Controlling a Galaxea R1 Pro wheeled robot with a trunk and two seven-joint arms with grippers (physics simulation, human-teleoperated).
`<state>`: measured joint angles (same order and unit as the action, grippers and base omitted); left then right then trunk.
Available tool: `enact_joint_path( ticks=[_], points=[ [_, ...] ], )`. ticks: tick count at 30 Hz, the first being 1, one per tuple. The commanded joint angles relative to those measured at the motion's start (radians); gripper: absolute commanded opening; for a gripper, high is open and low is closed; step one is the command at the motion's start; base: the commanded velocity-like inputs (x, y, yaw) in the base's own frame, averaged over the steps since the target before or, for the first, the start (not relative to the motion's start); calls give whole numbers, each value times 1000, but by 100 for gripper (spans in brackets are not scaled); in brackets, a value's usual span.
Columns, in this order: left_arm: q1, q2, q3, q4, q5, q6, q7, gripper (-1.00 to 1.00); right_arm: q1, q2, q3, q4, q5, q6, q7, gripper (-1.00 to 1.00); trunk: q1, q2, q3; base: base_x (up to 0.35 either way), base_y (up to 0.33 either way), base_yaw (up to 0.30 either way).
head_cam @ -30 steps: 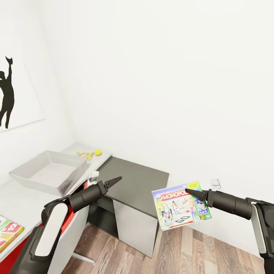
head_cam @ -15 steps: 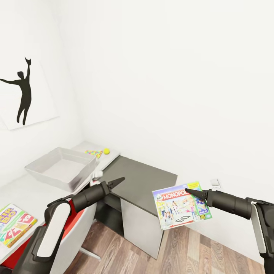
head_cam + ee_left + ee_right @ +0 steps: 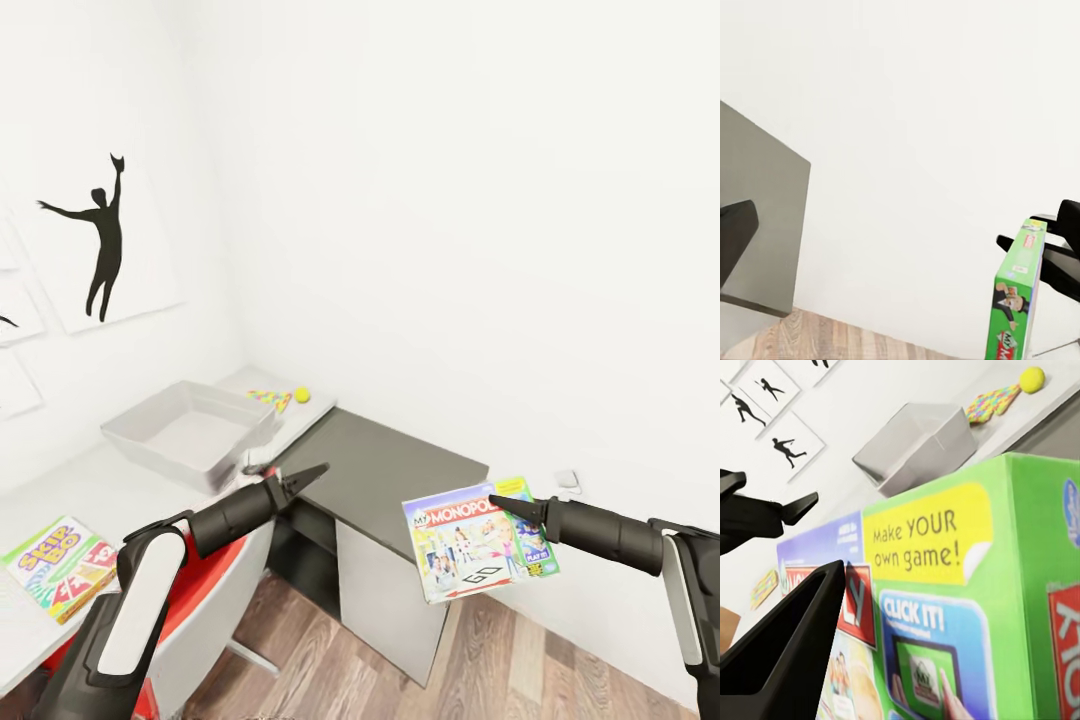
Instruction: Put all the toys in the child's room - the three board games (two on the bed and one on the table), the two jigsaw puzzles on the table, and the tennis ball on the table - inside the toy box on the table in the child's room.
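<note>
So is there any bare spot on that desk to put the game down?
Yes: the pale table is bare between the toy box and the Skip-Bo game. The toy box looks empty. The far end is crowded by a jigsaw puzzle and the tennis ball.

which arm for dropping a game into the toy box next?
Right, likely. Its hand is shut on the Monopoly box; the left hand holds nothing, though it is nearer the toy box.
</note>
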<state>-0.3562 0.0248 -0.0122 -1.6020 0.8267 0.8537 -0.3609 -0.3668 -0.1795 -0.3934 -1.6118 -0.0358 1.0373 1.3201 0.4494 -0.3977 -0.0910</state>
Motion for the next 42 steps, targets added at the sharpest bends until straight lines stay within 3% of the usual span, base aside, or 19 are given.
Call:
enact_joint_path(
  ticks=[1,42],
  points=[
    [-1,0,0,1,0,4,-1,100,-1,0,-1,0,-4,10,1,-100,1,-2,-2,0,0,272],
    [-7,1,0,-1,2,8,-1,100,0,3,-1,0,-4,10,0,-100,1,-2,-2,0,0,287]
  ],
)
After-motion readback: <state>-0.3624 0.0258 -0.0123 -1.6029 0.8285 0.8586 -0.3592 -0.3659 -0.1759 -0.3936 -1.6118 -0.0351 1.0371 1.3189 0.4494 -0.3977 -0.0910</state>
